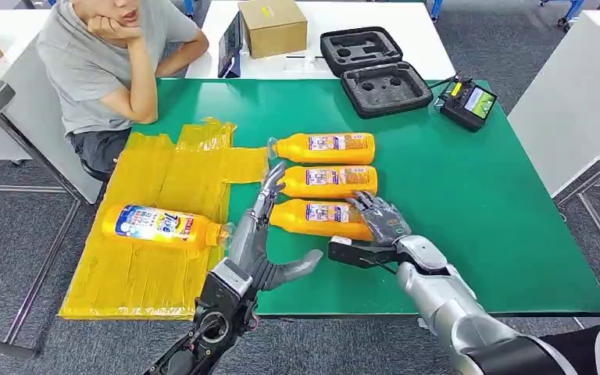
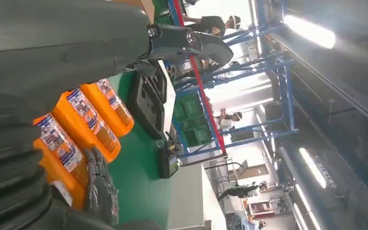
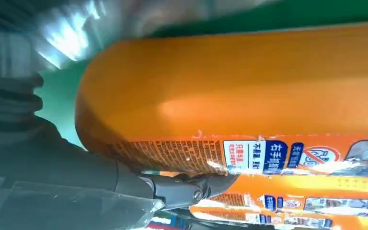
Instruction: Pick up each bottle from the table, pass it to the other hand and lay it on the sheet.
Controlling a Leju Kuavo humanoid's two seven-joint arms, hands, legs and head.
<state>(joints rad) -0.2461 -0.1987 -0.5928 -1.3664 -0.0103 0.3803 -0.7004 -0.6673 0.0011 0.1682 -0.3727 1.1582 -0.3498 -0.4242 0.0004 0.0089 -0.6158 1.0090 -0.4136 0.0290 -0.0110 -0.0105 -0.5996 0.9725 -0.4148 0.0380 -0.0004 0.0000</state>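
Observation:
Three orange bottles lie side by side on the green table [image 1: 476, 195]: far [image 1: 324, 148], middle [image 1: 328, 181] and near [image 1: 320, 219]. A fourth bottle [image 1: 156, 225] lies on the yellow sheet [image 1: 164, 176]. My right hand [image 1: 379, 223] lies over the base end of the near bottle [image 3: 244, 96], fingers draped on top, thumb spread just in front of it. That bottle still rests on the table. My left hand [image 1: 269, 226] is open, fingers stretched beside the caps of the middle and near bottles, holding nothing. The left wrist view shows the three bottles [image 2: 84, 124] close by.
A person [image 1: 101, 62] sits at the table's far left corner, beside the sheet. A black foam case [image 1: 375, 70], a cardboard box [image 1: 273, 26] and a remote [image 1: 469, 103] stand at the back. The table's right half is bare green.

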